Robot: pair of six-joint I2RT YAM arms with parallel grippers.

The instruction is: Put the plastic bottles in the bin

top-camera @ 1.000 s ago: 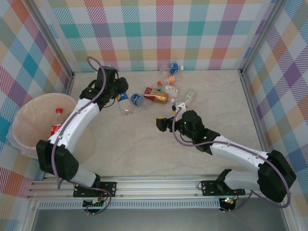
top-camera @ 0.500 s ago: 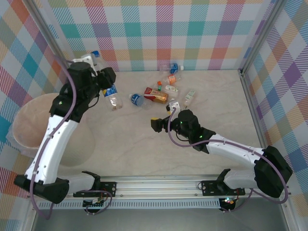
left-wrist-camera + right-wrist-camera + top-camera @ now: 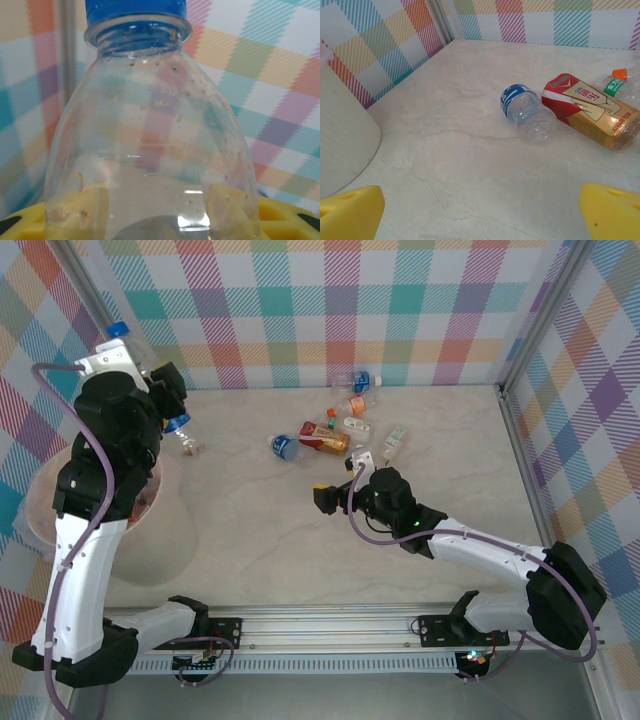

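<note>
Presently you are mid-carry: your left gripper (image 3: 150, 217) pinches a blue-capped bottle (image 3: 142, 125) aloft near the bin (image 3: 165, 530), your right gripper (image 3: 480, 215) stands spread and empty; next, centre over the bin's mouth, then release.

Plaid walls (image 3: 340, 310) (pastel checks), marbled tabletop (image 3: 260, 540)

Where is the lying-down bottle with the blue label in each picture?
Top external: the blue-label bottle lies mid-table, just left of the red-gold bottle.
Right wrist: near the centre, again left of the red-gold bottle.
Left wrist: a different, blue-capped bottle in the left claw.
Shared landmark: the red-gold bottle.
</note>
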